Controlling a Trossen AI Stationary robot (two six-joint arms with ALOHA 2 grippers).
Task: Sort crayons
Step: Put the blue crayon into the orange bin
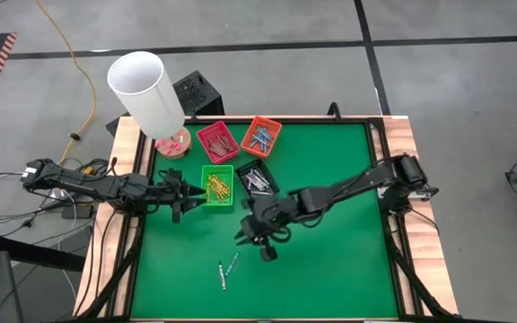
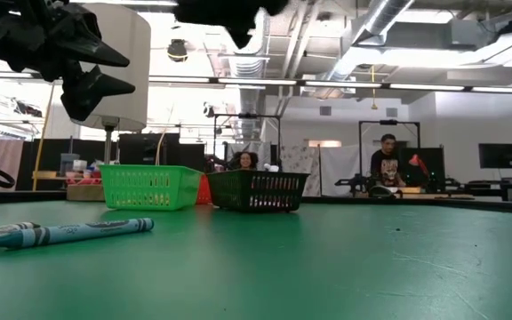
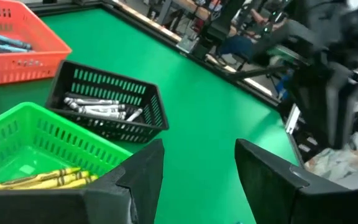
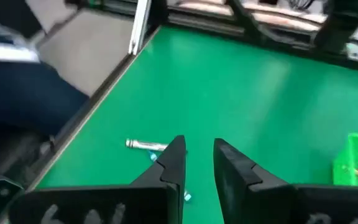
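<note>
nearly sorted: your left hand [image 1: 189,196] hangs open and empty at the green tray [image 1: 218,187] of yellow crayons [image 1: 219,187], while your right hand [image 1: 265,252], fingers apart with nothing between them, hovers above the last two loose crayons [image 1: 226,270] on the green counter [image 1: 330,260]. the next move likely calls for a drop onto one stick and a clean pinch. red [image 1: 217,141], orange [image 1: 261,136] and black [image 1: 257,180] trays sit filled; people sit at desks beyond.
</note>
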